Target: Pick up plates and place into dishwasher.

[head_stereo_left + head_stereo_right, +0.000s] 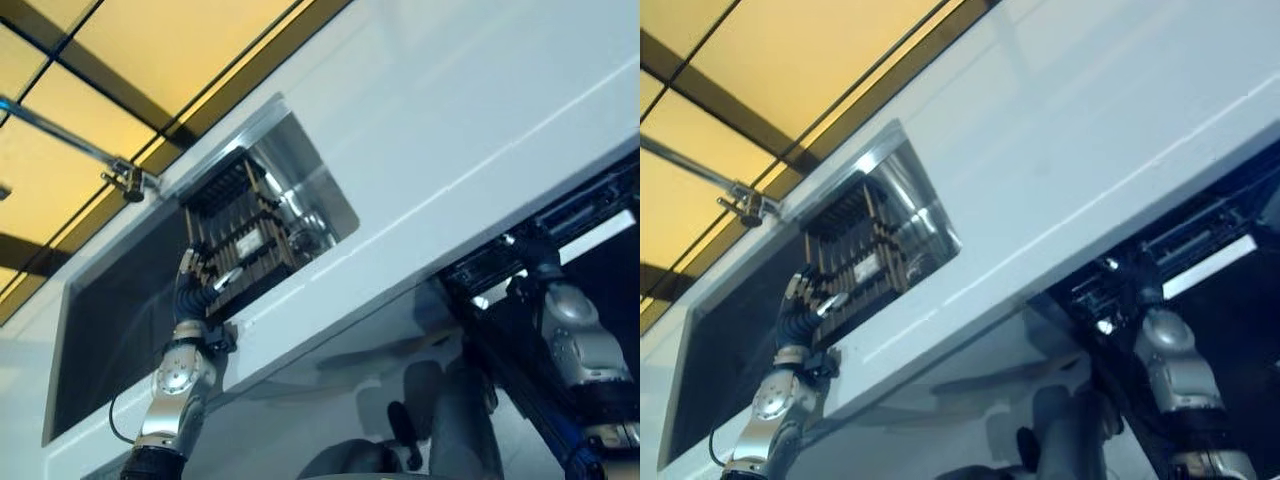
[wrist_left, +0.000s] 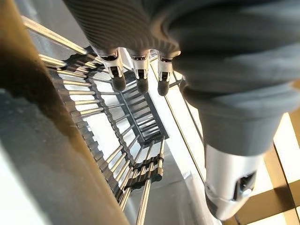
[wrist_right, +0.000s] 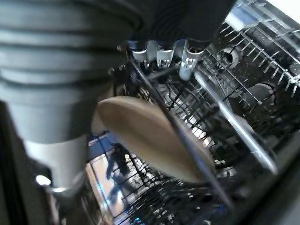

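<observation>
While the left hand (image 1: pixel 192 283) rests with straight fingers on the sink rack (image 1: pixel 240 245), the right hand (image 3: pixel 165 55) reaches into the dishwasher rack (image 3: pixel 243 61), fingers straight, beside a tan plate (image 3: pixel 150 140) standing between tines.

I cannot tell from my head cameras how the right hand (image 3: pixel 168 54) is set, since its arm comes in from the lower right of the frame and the hand is dark against the dark dishwasher (image 1: pixel 560 240) opening, though in the right wrist view its fingertips show clearly above the rack wires (image 3: pixel 243 61). A tan plate (image 3: pixel 150 140) in the middle of that view is blurred, its left edge hidden behind my wrist cover, so I cannot say whether the fingers grip it. In the left eye view the left hand (image 1: pixel 192 285) overlaps the dark drying rack (image 1: pixel 240 240) in the sink (image 1: pixel 100 330), and contact is too small to judge.
</observation>
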Tool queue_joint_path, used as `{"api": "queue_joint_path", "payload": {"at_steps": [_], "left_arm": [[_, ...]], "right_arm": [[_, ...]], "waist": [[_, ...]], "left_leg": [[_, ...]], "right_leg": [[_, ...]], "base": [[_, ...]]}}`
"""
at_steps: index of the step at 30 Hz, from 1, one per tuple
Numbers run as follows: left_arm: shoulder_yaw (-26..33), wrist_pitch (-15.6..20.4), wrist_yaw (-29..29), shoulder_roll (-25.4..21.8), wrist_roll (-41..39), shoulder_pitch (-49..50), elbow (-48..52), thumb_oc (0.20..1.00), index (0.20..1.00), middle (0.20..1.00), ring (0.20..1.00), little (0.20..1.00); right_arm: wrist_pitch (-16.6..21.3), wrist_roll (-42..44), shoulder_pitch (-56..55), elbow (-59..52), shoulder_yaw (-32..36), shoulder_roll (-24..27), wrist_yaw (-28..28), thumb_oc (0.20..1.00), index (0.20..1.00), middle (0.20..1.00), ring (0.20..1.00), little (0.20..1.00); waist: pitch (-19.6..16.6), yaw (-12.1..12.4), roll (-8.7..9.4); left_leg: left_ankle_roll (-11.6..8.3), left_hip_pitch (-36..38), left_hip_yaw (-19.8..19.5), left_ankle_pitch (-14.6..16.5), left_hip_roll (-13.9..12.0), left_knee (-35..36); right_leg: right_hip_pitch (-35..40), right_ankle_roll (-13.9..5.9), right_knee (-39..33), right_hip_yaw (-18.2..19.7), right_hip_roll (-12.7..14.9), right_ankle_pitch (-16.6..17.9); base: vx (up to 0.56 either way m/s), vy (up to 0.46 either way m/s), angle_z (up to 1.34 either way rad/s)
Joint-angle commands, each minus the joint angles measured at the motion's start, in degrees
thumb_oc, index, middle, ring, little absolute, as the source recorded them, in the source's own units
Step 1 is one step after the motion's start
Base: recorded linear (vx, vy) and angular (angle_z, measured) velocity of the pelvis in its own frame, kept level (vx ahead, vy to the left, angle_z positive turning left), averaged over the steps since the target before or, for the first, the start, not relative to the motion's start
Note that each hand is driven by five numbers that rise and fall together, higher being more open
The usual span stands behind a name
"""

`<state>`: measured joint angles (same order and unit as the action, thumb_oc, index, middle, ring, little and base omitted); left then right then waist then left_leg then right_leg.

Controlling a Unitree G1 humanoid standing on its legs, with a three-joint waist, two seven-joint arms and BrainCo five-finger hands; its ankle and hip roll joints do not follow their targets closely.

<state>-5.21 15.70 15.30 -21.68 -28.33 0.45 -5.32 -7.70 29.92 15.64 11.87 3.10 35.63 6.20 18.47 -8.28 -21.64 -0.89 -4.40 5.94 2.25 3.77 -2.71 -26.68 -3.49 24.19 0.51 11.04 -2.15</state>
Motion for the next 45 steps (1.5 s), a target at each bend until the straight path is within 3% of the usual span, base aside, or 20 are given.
{"api": "queue_joint_path", "payload": {"at_steps": [1, 6, 13, 23, 28, 34, 40, 42, 45], "left_arm": [[-1.8, -0.65, 0.66, -3.98, 0.18, -2.92, -2.07, 1.0, 1.0, 1.0, 1.0, 1.0], [-1.11, -0.92, -0.55, -5.46, -0.08, -3.85, -2.18, 1.0, 1.0, 1.0, 1.0, 1.0], [0.76, -2.57, -1.38, -6.0, 0.82, -3.64, -0.96, 1.0, 1.0, 1.0, 1.0, 1.0], [6.32, -3.73, -4.85, -4.48, 5.46, 0.66, 0.21, 1.0, 1.0, 1.0, 1.0, 1.0], [10.14, -3.49, -8.21, -3.83, 7.11, 2.62, 0.01, 1.0, 1.0, 1.0, 1.0, 1.0], [13.52, -4.77, -12.28, -3.93, 7.55, 3.6, 0.3, 1.0, 1.0, 1.0, 1.0, 1.0], [14.25, -5.39, -14.33, -4.95, 6.9, 2.72, 0.36, 1.0, 1.0, 1.0, 1.0, 1.0], [14.5, -5.32, -14.47, -5.45, 6.53, 2.44, 0.38, 1.0, 1.0, 1.0, 1.0, 1.0], [14.96, -5.56, -14.02, -5.99, 5.56, 2.2, 0.67, 1.0, 1.0, 1.0, 1.0, 1.0]], "right_arm": [[3.62, 2.01, 17.43, -6.5, -15.61, -6.29, -11.36, 1.0, 1.0, 1.0, 1.0, 1.0], [3.66, 1.01, 20.66, -3.54, -16.85, -7.48, -10.37, 1.0, 1.0, 1.0, 1.0, 1.0], [5.02, -0.35, 14.25, -2.19, -14.29, -7.13, -10.42, 1.0, 1.0, 1.0, 1.0, 1.0], [6.11, -10.24, -9.84, -9.85, -1.62, -6.5, -8.66, 1.0, 1.0, 1.0, 1.0, 1.0], [5.3, -13.69, -17.53, -14.74, 5.39, -6.44, -7.61, 1.0, 1.0, 1.0, 1.0, 1.0], [3.85, -16.94, -23.14, -18.66, 11.64, -6.32, -6.9, 1.0, 1.0, 1.0, 1.0, 1.0], [3.16, -19.0, -26.08, -19.69, 14.38, -6.34, -4.87, 1.0, 1.0, 1.0, 1.0, 1.0], [2.65, -20.54, -26.9, -19.37, 14.98, -6.34, -2.55, 1.0, 1.0, 1.0, 1.0, 1.0], [1.82, -20.63, -27.7, -17.86, 16.39, -6.77, 5.93, 1.0, 1.0, 1.0, 1.0, 1.0]], "waist": [[0.95, 5.91, 3.61], [0.46, 7.44, 4.92], [-1.25, 7.21, 7.76], [-8.18, 4.15, 15.35], [-11.05, 2.37, 18.1], [-12.86, 0.72, 19.44], [-12.81, -0.91, 19.89], [-12.65, -1.35, 19.94], [-12.4, -1.92, 19.85]], "left_leg": [[-0.1, -6.1, -2.04, -0.74, 0.96, -3.23], [0.17, -5.98, -2.7, -0.34, 0.77, -3.47], [0.6, -3.11, -2.54, 0.49, 0.34, -3.19], [1.47, 4.44, -0.74, 3.63, -0.73, -2.2], [2.02, 8.46, 0.1, 5.73, -1.41, -2.49], [3.07, 11.39, 1.1, 7.44, -1.54, -2.14], [4.17, 12.7, 2.26, 8.55, -0.64, -1.74], [4.48, 12.69, 2.96, 8.89, -0.42, -2.08], [5.01, 12.59, 3.83, 9.5, -0.05, -2.69]], "right_leg": [[5.85, -1.43, -11.66, -1.19, 0.16, 0.71], [7.04, -1.47, -12.1, -2.77, 0.23, 0.72], [12.11, -1.54, -14.94, -4.0, -0.11, 1.54], [22.23, -2.54, -21.14, -3.27, -2.2, 2.62], [25.77, -2.8, -21.43, -1.87, -3.34, 1.82], [26.15, -3.92, -20.06, 0.5, -4.14, 1.94], [24.05, -5.22, -17.12, 2.78, -3.66, 4.71], [23.42, -5.4, -16.38, 3.28, -3.49, 5.38], [22.45, -5.43, -15.27, 3.89, -3.27, 6.28]], "base": [[-0.07, -0.039, 0.07], [-0.04, -0.027, -0.02], [0.0, -0.014, 0.12], [0.0, -0.022, 0.13], [-0.02, 0.016, -0.03], [-0.03, 0.074, -0.16], [-0.06, 0.109, -0.2], [-0.07, 0.1, -0.1], [-0.07, 0.102, -0.09]]}}
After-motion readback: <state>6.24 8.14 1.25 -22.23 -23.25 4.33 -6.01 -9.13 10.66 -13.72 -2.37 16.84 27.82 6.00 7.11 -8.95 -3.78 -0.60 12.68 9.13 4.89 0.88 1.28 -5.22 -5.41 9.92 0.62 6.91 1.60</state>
